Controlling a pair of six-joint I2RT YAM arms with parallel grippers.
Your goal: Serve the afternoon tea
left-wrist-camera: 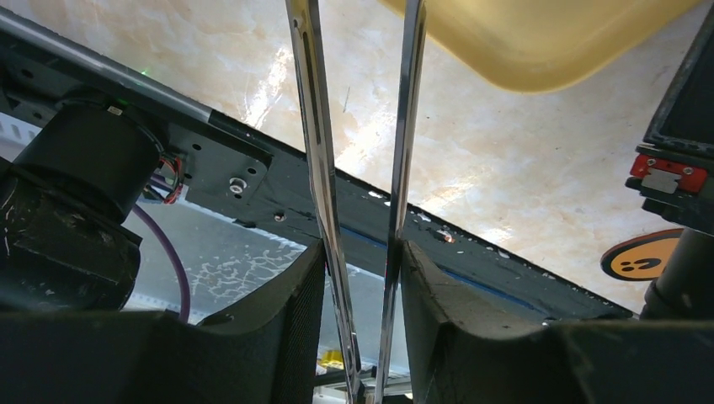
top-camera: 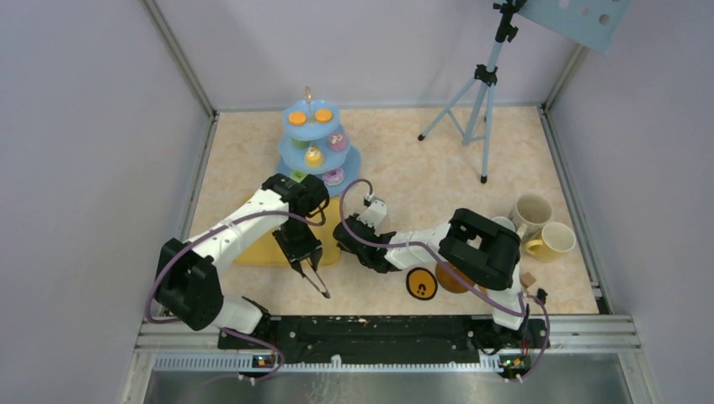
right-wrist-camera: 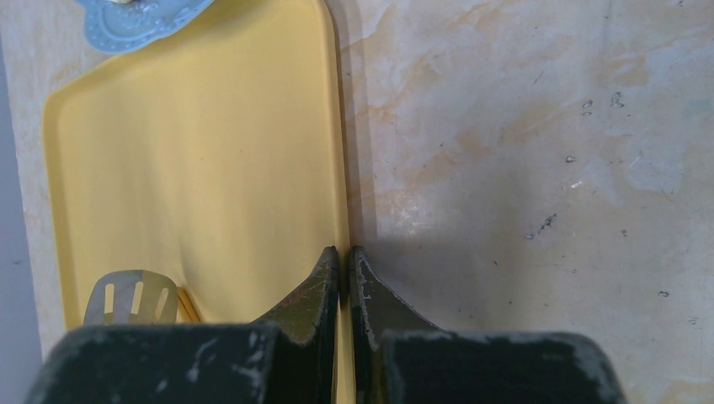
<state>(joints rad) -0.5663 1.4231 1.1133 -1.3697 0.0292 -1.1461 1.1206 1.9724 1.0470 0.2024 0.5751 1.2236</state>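
The light-blue three-tier stand (top-camera: 294, 153) stands at the back, its rim also in the right wrist view (right-wrist-camera: 135, 21). It carries orange pastries (top-camera: 297, 118), a purple one (top-camera: 338, 140), a yellow one (top-camera: 313, 156) and a green one (top-camera: 299, 175). A cream mug, a yellow mug and a partly hidden grey mug (top-camera: 503, 223) stand at the right. Two round coasters (top-camera: 421, 284) lie by the right arm, one also in the left wrist view (left-wrist-camera: 644, 257). My left gripper (top-camera: 305, 257) (left-wrist-camera: 362, 252) is shut on the metal tongs (left-wrist-camera: 316, 126). My right gripper (top-camera: 345, 236) (right-wrist-camera: 343, 261) is shut on the yellow tray's right rim (right-wrist-camera: 337, 126).
The flat yellow tray (top-camera: 261, 251) lies under my left arm, in front of the stand. The tongs' tip (right-wrist-camera: 135, 295) hangs over the table just past the tray's near end. A tripod (top-camera: 484, 101) stands at the back right. Frame walls enclose the table on both sides.
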